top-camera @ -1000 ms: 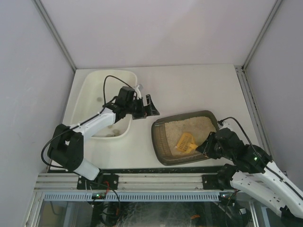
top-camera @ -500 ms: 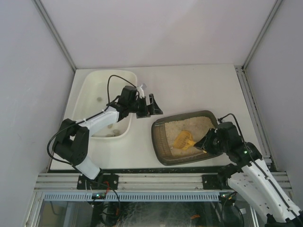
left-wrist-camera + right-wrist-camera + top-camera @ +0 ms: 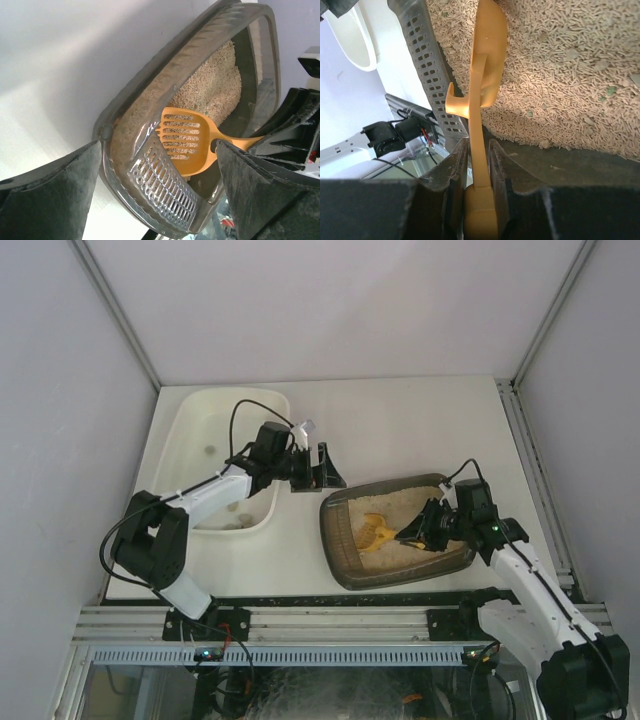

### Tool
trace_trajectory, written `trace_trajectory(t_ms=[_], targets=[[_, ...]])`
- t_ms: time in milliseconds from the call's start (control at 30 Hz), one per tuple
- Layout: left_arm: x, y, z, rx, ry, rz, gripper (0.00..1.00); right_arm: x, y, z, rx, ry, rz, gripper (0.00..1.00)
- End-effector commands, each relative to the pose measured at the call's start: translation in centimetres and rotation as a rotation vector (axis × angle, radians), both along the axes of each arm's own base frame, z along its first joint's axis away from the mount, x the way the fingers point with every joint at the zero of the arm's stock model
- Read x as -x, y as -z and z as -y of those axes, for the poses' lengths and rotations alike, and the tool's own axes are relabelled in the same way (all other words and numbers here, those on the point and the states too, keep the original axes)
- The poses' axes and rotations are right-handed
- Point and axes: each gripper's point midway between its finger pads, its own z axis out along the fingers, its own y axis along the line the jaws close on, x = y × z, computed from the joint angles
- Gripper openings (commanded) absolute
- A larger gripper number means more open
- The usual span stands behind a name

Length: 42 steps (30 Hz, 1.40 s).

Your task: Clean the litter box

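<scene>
On the surface (image 3: 400,430) the tub (image 3: 185,420) lies left and the litter box (image 3: 333,540) right of it, nearer the front edge; the scoop (image 3: 376,532) sits in the box's left half, over the litter (image 3: 415,504), its handle pointing right.

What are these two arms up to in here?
The robot is cleaning a litter box. Its right gripper is shut on the handle of an orange scoop, whose slotted head is over the beige litter. The left gripper hangs open just beyond the box's far left corner, beside a white tub, holding nothing.
</scene>
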Motion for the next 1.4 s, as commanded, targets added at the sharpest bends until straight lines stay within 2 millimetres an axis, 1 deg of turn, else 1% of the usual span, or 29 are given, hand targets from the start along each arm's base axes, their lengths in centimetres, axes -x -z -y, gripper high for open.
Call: trace_trajectory(t_ms=[0, 100, 200, 333, 467, 600, 700, 767, 900, 1033, 1133, 1233, 1367], targets=[[0.1, -1.9, 1.0, 0.061, 0.077, 0.042, 1.00, -1.0, -0.9, -1.1, -0.062, -0.118, 0.106, 0.00], [0.8, -1.8, 1.2, 0.045, 0.143, 0.009, 1.00, -2.1, -0.5, -0.6, -0.022, -0.125, 0.162, 0.00], [1.7, -1.9, 0.6, -0.012, 0.210, -0.008, 1.00, -3.0, -0.9, -0.3, -0.018, -0.121, 0.215, 0.00], [2.2, -1.8, -1.5, -0.120, 0.175, 0.017, 1.00, -4.2, -1.5, -0.6, -0.046, -0.136, 0.267, 0.00], [2.5, -1.7, -2.2, -0.142, 0.122, -0.003, 1.00, -4.9, -1.1, -1.2, -0.079, -0.189, 0.242, 0.00], [2.6, -1.1, -1.4, -0.114, 0.121, -0.070, 1.00, -5.4, -0.8, -2.0, -0.126, -0.236, 0.220, 0.00], [2.6, -0.7, -0.4, -0.079, 0.132, -0.123, 1.00, -5.9, -0.6, -2.2, -0.137, -0.258, 0.231, 0.00], [2.5, -0.6, 0.2, -0.068, 0.143, -0.127, 1.00, -6.2, -0.5, -2.5, -0.151, -0.270, 0.238, 0.00], [1.8, -0.7, 0.9, -0.051, 0.157, -0.123, 1.00, -6.9, -0.4, -3.0, -0.181, -0.300, 0.268, 0.00], [1.0, -0.6, 1.7, -0.030, 0.160, -0.129, 1.00, -7.8, -1.1, -4.0, -0.245, -0.335, 0.317, 0.00], [0.4, -0.9, 2.5, 0.008, 0.153, -0.127, 1.00, -8.5, -1.0, -4.6, -0.234, -0.344, 0.373, 0.00], [0.2, -1.4, 3.3, 0.055, 0.156, -0.141, 1.00, -9.2, -1.3, -5.2, -0.245, -0.336, 0.430, 0.00], [0.0, -2.1, 3.9, 0.093, 0.172, -0.138, 1.00, -9.5, -1.6, -5.3, -0.297, -0.293, 0.515, 0.00]])
